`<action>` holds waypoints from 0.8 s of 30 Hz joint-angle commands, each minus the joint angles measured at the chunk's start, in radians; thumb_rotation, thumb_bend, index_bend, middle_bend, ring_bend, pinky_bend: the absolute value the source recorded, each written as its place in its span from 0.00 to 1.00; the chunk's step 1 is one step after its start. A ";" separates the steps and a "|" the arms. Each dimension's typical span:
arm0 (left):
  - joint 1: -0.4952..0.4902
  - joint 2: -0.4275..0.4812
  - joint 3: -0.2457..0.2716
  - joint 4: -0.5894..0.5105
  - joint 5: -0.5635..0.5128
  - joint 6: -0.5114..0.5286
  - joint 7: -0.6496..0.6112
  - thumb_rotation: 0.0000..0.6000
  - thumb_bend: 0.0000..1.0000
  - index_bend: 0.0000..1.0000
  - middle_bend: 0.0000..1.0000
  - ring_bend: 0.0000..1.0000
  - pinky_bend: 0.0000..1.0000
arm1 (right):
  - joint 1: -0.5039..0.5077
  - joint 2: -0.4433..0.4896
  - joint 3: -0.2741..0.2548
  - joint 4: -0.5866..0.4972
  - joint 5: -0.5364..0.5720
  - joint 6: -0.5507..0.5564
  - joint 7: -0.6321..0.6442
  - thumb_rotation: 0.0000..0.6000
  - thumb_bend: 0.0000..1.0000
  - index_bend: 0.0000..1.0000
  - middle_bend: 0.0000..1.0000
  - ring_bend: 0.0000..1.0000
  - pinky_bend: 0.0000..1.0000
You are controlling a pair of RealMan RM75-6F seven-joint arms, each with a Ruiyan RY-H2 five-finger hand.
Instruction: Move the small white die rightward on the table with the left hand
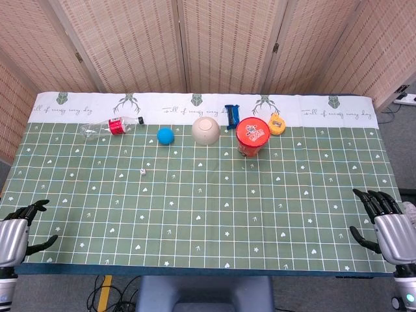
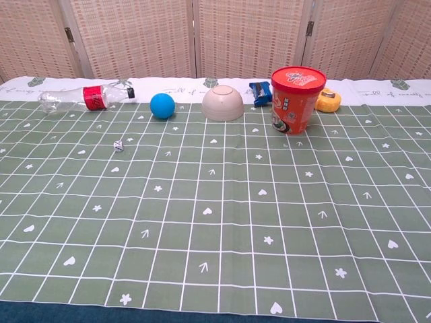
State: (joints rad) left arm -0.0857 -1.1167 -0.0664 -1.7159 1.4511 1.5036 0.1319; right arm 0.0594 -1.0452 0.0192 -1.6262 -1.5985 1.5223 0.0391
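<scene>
The left robot hand (image 1: 16, 233) is resting open and empty at the worktop's (image 1: 214, 221) near-left corner. The small white plastic die (image 1: 142, 171) is lying untouched, so the task appears unstarted; reaching toward it likely comes next.

A bottle (image 1: 109, 127), ball (image 1: 166, 135), bowl (image 1: 206, 130) and cup (image 1: 252, 136) sit in a row across the upper frame. The die (image 1: 142, 171) lies below the ball, a little left.

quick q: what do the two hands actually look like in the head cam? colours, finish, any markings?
Both the left hand and the right hand have a silver-grey metallic palm shell with black fingers. A small teal light or marking shows near the right wrist, at the frame corner. No cables are visible on the hands. The chest view shows neither hand.
</scene>
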 commanded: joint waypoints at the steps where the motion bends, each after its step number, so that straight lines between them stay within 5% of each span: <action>1: 0.000 -0.001 0.000 0.000 0.002 0.002 0.000 1.00 0.15 0.26 0.38 0.36 0.45 | 0.000 0.000 0.001 0.000 0.001 0.001 0.001 1.00 0.24 0.13 0.21 0.16 0.16; 14: -0.022 -0.014 -0.013 -0.002 0.009 -0.014 0.009 1.00 0.15 0.26 0.38 0.36 0.45 | 0.004 0.002 0.005 -0.001 -0.001 -0.003 -0.001 1.00 0.24 0.13 0.21 0.16 0.16; 24: -0.178 -0.066 -0.091 0.057 0.044 -0.140 -0.043 1.00 0.20 0.33 0.46 0.40 0.47 | 0.016 0.004 0.006 -0.014 -0.016 -0.011 -0.014 1.00 0.24 0.13 0.21 0.16 0.16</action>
State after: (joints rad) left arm -0.2294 -1.1666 -0.1339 -1.6788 1.4908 1.3955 0.1009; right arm 0.0751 -1.0419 0.0251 -1.6393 -1.6139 1.5112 0.0258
